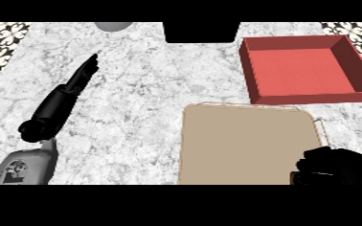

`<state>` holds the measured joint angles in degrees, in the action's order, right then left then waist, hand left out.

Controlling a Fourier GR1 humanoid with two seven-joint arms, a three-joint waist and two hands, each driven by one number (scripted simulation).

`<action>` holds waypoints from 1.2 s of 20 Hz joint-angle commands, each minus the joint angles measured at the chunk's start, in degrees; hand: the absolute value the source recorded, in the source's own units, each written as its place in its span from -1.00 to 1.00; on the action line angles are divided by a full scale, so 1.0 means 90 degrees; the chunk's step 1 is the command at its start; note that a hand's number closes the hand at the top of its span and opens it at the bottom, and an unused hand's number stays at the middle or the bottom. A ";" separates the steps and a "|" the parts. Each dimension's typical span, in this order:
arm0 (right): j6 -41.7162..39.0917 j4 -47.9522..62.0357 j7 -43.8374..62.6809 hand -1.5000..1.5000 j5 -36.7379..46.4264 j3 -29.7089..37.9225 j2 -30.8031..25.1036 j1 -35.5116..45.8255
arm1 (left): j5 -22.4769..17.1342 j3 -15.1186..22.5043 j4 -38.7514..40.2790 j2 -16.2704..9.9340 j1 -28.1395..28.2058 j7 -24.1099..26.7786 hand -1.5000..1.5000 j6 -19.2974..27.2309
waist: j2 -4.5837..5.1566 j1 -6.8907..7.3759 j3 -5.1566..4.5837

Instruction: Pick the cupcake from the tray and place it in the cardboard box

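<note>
Marble counter (134, 105) fills the view, white-grey veined, patterned tile at both far corners.

Tray: tan, at the counter's near edge right of centre, broad top face toward the camera.

Red cardboard box: far right corner of the counter, raised walls, floor bare. No cupcake on it.

Black block (200, 32) at the far edge, centre; a grey rounded thing (114, 26) at the far edge left of it, mostly cropped, unidentifiable.

Left hand (83, 73): left side of the counter, fingers straight and together, pointing toward the far edge, holding nothing, resting.

Right hand (332, 167): near right corner, at the tray's near right corner, fingers curled in. Something brown shows at its left edge (294, 177).

Cupcake: only a bit of its brown wrapper shows, at the right hand's left edge. Judgement: likely inside the curled right hand, mostly hidden by the fingers, since the rest of the tray is bare; not confirmed.

Handling, as judgement: a cupcake is light, soft and crushable, with frosting that smears. Best held low round the wrapper sides, fingers and thumb opposed, kept upright. Set down level in the box, then open the fingers outward so the top isn't dragged.
</note>
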<state>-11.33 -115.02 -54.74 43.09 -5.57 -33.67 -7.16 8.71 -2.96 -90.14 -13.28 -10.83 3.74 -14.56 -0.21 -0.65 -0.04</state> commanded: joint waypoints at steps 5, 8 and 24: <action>-0.1377 0.0359 0.2234 1.00 -0.2222 0.1512 0.0296 0.0983 | -0.0060 0.0009 -0.0035 0.0023 -0.0015 0.0010 0.00 -0.0087 | 0.0036 0.0125 -0.0007; -0.1620 0.0954 0.3006 1.00 -0.2621 0.1892 0.0230 0.1888 | 0.0057 0.0085 0.0212 0.0127 -0.0375 -0.0101 0.00 0.0007 | 0.0049 0.0112 -0.0005; -0.1658 0.5839 0.2515 1.00 -0.0459 0.0800 -0.0995 0.5107 | 0.0001 0.0024 0.0270 0.0007 -0.0330 0.0251 0.00 -0.0243 | 0.0122 0.0403 0.0001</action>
<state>-24.00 -70.09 -30.89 33.57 6.01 -39.64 35.33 9.68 -1.98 -88.24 -12.05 -14.13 4.16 -15.20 0.68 2.31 0.00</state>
